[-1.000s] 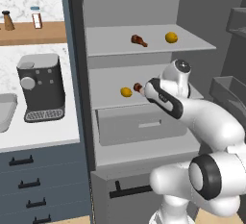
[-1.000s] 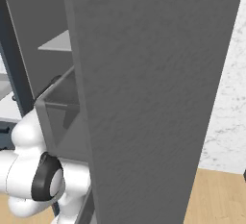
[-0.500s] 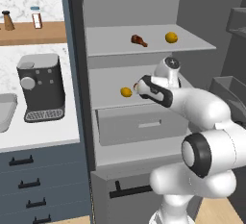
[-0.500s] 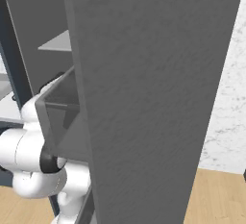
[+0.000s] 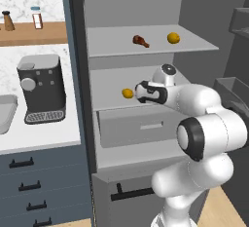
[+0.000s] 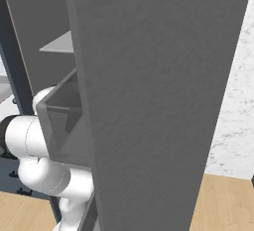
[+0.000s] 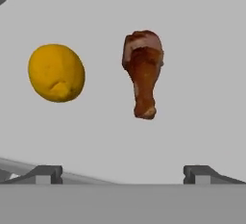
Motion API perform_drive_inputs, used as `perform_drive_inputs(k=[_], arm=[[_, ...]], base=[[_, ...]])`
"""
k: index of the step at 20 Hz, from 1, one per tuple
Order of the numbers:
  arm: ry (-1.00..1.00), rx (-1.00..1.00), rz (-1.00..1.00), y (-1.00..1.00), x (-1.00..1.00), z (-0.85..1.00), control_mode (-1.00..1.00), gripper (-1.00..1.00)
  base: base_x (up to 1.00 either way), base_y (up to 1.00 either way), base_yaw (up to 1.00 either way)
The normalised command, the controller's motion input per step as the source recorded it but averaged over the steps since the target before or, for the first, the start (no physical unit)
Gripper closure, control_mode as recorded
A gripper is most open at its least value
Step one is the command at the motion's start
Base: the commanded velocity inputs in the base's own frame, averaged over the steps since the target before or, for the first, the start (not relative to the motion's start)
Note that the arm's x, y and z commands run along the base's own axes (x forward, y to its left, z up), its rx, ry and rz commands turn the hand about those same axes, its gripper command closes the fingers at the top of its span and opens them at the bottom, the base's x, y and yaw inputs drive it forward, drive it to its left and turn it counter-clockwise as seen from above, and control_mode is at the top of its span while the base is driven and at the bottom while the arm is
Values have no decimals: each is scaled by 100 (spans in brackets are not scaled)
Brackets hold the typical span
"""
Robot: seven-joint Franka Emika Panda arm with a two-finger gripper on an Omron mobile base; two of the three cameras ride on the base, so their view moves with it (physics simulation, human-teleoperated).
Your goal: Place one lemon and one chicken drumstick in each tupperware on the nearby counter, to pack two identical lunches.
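There are two lemons: one lemon (image 5: 173, 38) on the top shelf and one lemon (image 5: 127, 93) on the shelf below. There are two chicken legs: one chicken leg (image 5: 141, 40) on the top shelf and one chicken leg (image 7: 143, 70) seen close up from the hand, next to a lemon. There is one coffee machine (image 5: 41, 89) on the white counter (image 5: 44, 133). There are two little bottles (image 5: 22, 19) on one wooden shelf (image 5: 34, 32). There is one robot arm (image 5: 194, 123)
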Motion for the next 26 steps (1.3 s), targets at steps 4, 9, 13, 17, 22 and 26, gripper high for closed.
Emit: perform_drive_inputs(k=[4, 9, 13, 17, 22, 26], arm=[[0, 0, 0, -37, 4, 0, -100, -100], [2, 0, 0, -10, 43, 0, -100, -100], [3, 0, 0, 4, 22, 0, -100, -100], [0, 0, 1, 5, 1, -1, -100, -100], [0, 0, 0, 11, 24, -11, -100, -100], [0, 0, 0, 6, 27, -18, -100, -100]], base=[[0, 0, 0], [0, 0, 0], [0, 0, 0], [0, 0, 0], [0, 0, 0], [0, 0, 0]])
